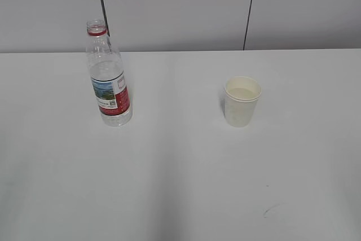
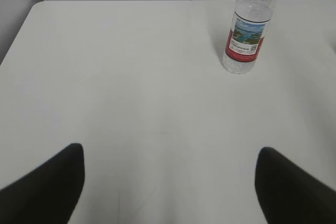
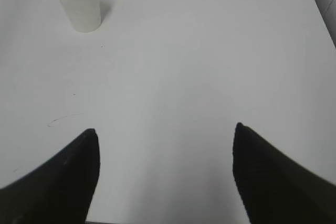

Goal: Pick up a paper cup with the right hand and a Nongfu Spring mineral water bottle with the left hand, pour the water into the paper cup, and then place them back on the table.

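The Nongfu Spring mineral water bottle [image 1: 109, 77] stands upright and uncapped on the white table [image 1: 180, 179], at the left. It also shows in the left wrist view [image 2: 249, 30], far ahead and to the right of my open, empty left gripper [image 2: 170, 150]. The paper cup [image 1: 242, 101] stands upright at the right, with liquid in it. It shows in the right wrist view [image 3: 77, 1], far ahead and to the left of my open, empty right gripper [image 3: 165, 129]. Neither arm shows in the exterior view.
A small dark scuff mark [image 1: 271, 210] lies on the table near the front right; it also shows in the right wrist view [image 3: 60, 119]. A grey panelled wall [image 1: 180, 9] stands behind the table. The table's left edge [image 2: 16, 40] shows in the left wrist view.
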